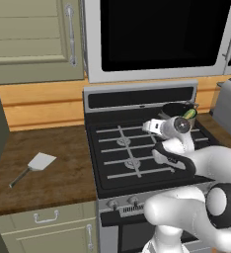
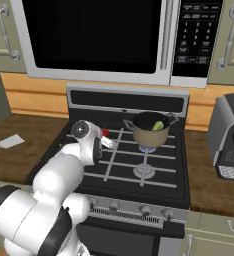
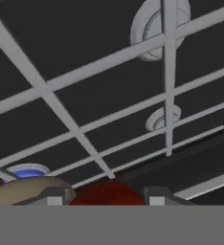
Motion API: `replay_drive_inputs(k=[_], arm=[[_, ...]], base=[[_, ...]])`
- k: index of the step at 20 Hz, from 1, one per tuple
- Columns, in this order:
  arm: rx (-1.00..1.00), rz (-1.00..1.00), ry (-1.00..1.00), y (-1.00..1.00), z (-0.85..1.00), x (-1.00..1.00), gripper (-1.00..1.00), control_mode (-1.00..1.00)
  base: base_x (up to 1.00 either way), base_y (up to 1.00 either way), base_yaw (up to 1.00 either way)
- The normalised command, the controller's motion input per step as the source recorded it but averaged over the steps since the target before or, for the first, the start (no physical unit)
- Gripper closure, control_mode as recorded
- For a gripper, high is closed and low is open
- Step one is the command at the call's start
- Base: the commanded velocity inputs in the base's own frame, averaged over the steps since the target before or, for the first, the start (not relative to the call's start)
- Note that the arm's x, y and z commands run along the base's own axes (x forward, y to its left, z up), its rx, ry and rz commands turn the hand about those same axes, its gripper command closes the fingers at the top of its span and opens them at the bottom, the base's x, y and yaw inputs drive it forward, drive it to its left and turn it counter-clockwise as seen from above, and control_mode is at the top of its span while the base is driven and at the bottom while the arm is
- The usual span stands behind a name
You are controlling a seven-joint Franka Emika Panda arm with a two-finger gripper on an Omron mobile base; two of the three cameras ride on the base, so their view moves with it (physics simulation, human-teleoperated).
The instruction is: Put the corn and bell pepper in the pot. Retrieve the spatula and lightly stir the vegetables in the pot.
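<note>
I count one pot (image 2: 150, 131), one corn cob (image 2: 158, 125), one bell pepper (image 3: 107, 194) and one spatula (image 1: 32, 167). The pot sits on the stove (image 2: 119, 165) at the back right burner, with a blue flame showing under it in the right base view, and the corn lies inside it, its yellow-green end leaning against the near rim; from the left base view I see the corn (image 1: 189, 113) poking up at the pot (image 1: 176, 109) behind my wrist. The bell pepper is in my gripper (image 3: 104, 197): in the hand view the red lump sits between the two finger tips, which press on it from either side, and in the right base view a small red spot (image 2: 105, 132) shows at the gripper (image 2: 107, 138) end, held above the grates left of the pot and apart from it. The spatula lies flat on the wooden counter (image 1: 53, 173) left of the stove, blade toward the wall and handle pointing toward the front edge; in the right base view I see its pale blade (image 2: 10, 141) at the far left. My arm reaches forward over the middle of the stove, elbow bent, the wrist turned so the hand points toward the back of the stove and looks down along the grates. I count one microwave (image 2: 99, 40) above the stove and one coffee machine (image 2: 231, 137) on the counter to the right
</note>
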Motion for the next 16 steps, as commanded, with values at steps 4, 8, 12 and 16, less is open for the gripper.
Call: replay_drive_inputs(k=[4, 8, 12, 16], arm=[[0.03, -0.1, 0.0, -0.92, 0.59, 0.46, 1.0, -1.0], [0.0, -0.15, 0.03, -0.91, 0.48, 0.49, 1.0, -1.0], [0.11, -0.12, 0.2, -0.88, 0.15, 0.51, 1.0, -1.0], [0.13, -0.07, 0.21, -0.79, 0.0, 0.59, 1.0, -1.0]], base=[[0.0, 0.0, 0.0], [0.0, 0.0, 0.0], [0.0, 0.0, 0.0], [0.0, 0.0, 0.0]])
